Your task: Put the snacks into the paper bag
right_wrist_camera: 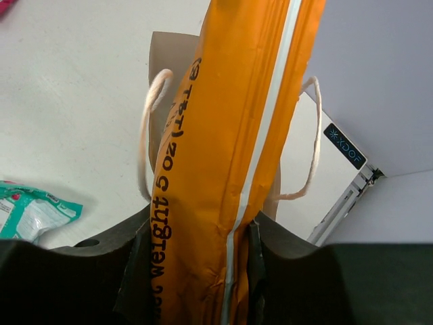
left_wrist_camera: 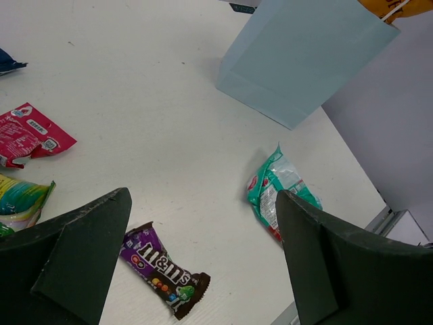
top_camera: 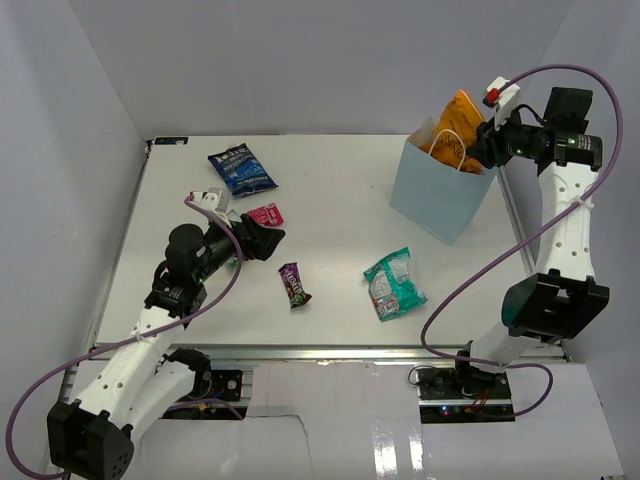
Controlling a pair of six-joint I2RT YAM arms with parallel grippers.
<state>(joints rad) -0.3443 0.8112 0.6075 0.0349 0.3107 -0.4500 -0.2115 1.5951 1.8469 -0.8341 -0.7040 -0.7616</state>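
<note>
On the worktop (top_camera: 330, 180) the blue bag (top_camera: 241, 168) lies far back at the left, and the left end effector (top_camera: 262, 242) hangs wide open and empty just beside the pink packet (top_camera: 266, 215), with the candy bar (top_camera: 294, 284) near it. The teal packet (top_camera: 394, 283) lies mid-worktop. At the right stands the paper bag (top_camera: 440, 195), and the right end effector (top_camera: 485, 140) is opening around the orange chip bag (top_camera: 455, 130), upright at the bag's mouth.
</note>
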